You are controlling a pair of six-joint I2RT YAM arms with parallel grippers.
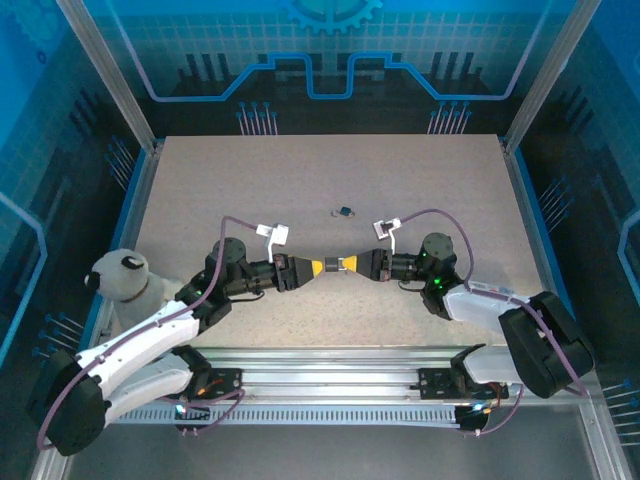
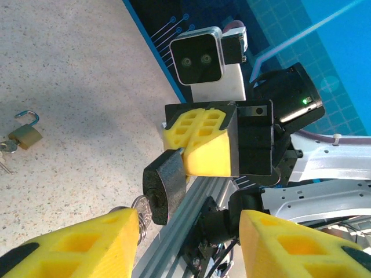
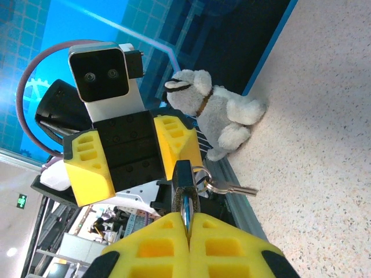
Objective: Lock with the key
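Note:
A black padlock (image 2: 167, 184) hangs in mid-air, its shackle (image 3: 188, 209) pinched by my right gripper (image 3: 188, 223), which is shut on it. A silver key (image 2: 142, 212) sticks in the lock's keyhole, and a ring with a spare key (image 3: 227, 187) dangles from it. My left gripper (image 2: 188, 231) faces the lock's underside and stands open. One of its yellow fingers (image 2: 87, 243) lies right beside the key's head, while the other is well clear. From above, the left gripper (image 1: 318, 267) and the right gripper (image 1: 350, 264) meet tip to tip over the middle of the table.
A small brass padlock (image 2: 26, 134) with a blue shackle and keys lies on the table (image 1: 330, 170) behind the grippers. The same brass padlock (image 1: 343, 211) appears small from above. A plush dog (image 1: 125, 285) sits at the table's left edge. The aluminium rail (image 1: 330, 360) runs along the near edge.

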